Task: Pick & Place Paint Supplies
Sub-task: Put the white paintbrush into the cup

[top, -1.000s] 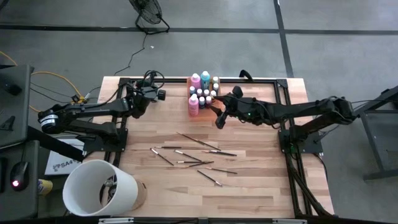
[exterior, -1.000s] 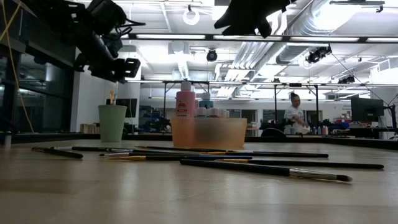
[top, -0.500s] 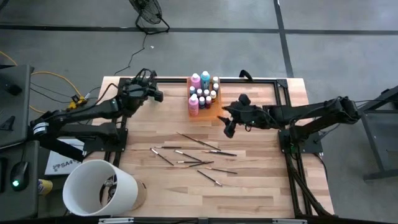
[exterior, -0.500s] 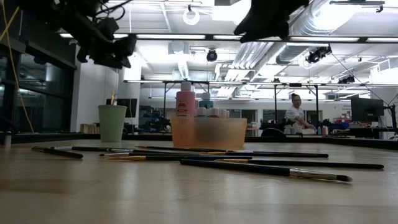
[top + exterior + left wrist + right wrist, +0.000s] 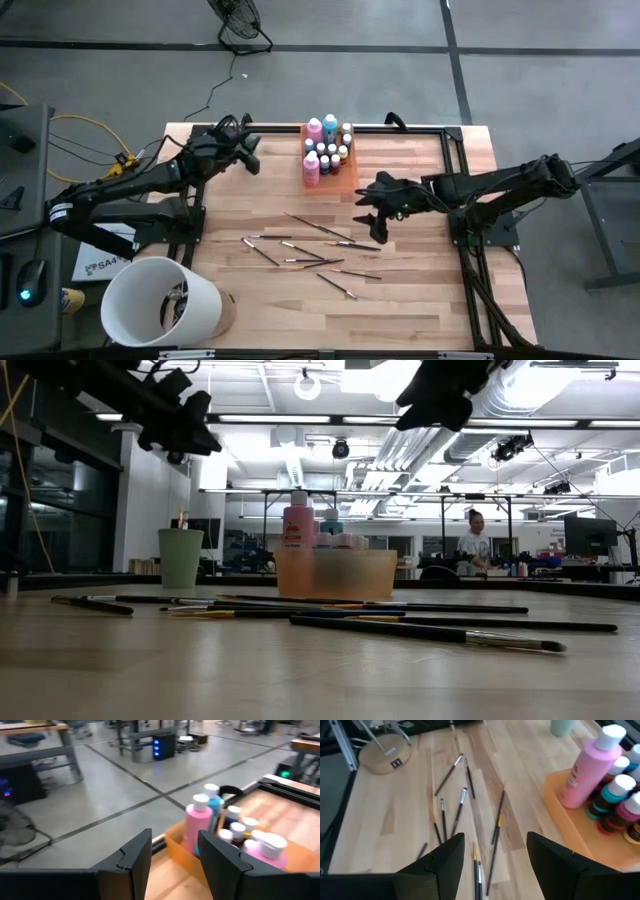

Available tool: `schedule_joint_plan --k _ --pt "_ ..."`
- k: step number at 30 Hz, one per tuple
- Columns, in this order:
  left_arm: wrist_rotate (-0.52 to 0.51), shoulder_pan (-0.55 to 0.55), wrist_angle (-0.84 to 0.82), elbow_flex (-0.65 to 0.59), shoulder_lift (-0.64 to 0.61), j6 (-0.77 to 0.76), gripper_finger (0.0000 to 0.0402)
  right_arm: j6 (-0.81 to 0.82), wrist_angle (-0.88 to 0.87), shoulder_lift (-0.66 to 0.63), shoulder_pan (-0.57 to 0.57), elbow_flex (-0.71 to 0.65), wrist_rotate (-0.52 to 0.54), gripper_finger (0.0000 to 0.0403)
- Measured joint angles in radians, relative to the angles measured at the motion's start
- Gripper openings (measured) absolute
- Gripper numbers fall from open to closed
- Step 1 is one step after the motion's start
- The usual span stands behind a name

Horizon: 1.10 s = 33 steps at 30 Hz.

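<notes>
Currently, the brushes (image 5: 315, 250) lie scattered on the bare desk (image 5: 420, 300), just in front of the orange tray (image 5: 345, 172) that holds the bottles (image 5: 312, 165). Most handles run roughly side to side across the desk. The right hand (image 5: 372, 222) hovers over the brushes' right end, well open and empty, nearer than the left hand (image 5: 247, 150), which hangs part open and empty beside the tray's left side. Open desk surrounds the brushes.
</notes>
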Motion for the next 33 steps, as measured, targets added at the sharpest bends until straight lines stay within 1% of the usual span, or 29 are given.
schedule_joint_plan --k 7,15,22,29,33 --pt "0.082 0.000 0.031 0.000 -0.012 0.067 0.0157 -0.002 0.053 0.026 0.017 0.000 0.004 0.0208" --pt "0.149 0.000 0.035 0.000 -0.077 0.083 0.0157 0.037 0.073 0.134 0.019 0.017 -0.007 0.0208" --pt "0.198 0.000 0.024 0.000 -0.089 0.082 0.0157 0.061 0.041 0.262 0.019 0.136 -0.031 0.0208" --pt "0.223 0.000 0.015 0.000 -0.089 0.109 0.0157 0.080 -0.155 0.410 0.019 0.323 -0.062 0.0208" --pt "0.223 0.000 0.005 0.000 -0.089 0.121 0.0157 0.092 -0.198 0.462 0.018 0.363 -0.122 0.0208"
